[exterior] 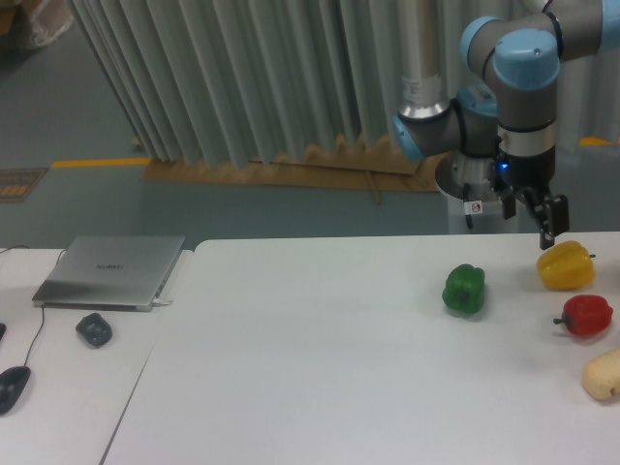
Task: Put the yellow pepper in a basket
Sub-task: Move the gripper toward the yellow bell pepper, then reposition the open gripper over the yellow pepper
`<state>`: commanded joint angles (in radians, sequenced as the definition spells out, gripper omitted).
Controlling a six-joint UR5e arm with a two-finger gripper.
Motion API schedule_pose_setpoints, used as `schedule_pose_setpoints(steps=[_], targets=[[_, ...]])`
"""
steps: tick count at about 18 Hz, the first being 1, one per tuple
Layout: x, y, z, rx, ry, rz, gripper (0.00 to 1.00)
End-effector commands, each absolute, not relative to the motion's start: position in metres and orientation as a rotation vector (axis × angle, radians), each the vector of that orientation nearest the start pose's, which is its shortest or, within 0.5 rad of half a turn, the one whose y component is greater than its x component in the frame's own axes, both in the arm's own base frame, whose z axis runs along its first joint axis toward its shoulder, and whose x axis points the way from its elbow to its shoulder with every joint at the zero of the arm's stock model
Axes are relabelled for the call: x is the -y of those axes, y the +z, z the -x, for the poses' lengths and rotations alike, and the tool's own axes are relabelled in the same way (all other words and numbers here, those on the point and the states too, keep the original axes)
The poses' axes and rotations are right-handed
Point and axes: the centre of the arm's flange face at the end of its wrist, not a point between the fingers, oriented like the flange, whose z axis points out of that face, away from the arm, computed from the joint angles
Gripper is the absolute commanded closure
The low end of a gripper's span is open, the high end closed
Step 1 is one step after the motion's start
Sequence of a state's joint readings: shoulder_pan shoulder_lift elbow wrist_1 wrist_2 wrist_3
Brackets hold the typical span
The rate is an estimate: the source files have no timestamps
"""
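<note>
Early stage, nothing grasped yet. Your gripper (544, 221) hangs just above and slightly left of the yellow pepper (566, 266), not touching it as far as you can see. Jaws: dark and edge-on from this camera, but wide open. The yellow pepper sits on the white desk (320, 368) near the far right edge, with the red pepper (587, 315) just in front of it, the beige lump (604, 376) nearer the camera, and the green pepper (464, 289) off to its left. No basket shows anywhere in view, so you can't tell where the drop goes. Left to do: descend, grip the yellow one, lift, carry, release, so basically all of it. The laptop (110, 270) and mouse (94, 329) on the left desk are irrelevant.
</note>
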<state>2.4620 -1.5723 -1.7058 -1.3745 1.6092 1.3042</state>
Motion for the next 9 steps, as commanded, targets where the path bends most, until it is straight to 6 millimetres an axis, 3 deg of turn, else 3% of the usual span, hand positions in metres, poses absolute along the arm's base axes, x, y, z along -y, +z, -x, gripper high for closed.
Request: schedule_pose_setpoints(steps=[3,9], targets=[[-0.4093,0.4344,0.3102,-0.540,0.099,3.103,0.00],[-0.4110,0.4346,0.3099,-0.554,0.107,3.106,0.00]])
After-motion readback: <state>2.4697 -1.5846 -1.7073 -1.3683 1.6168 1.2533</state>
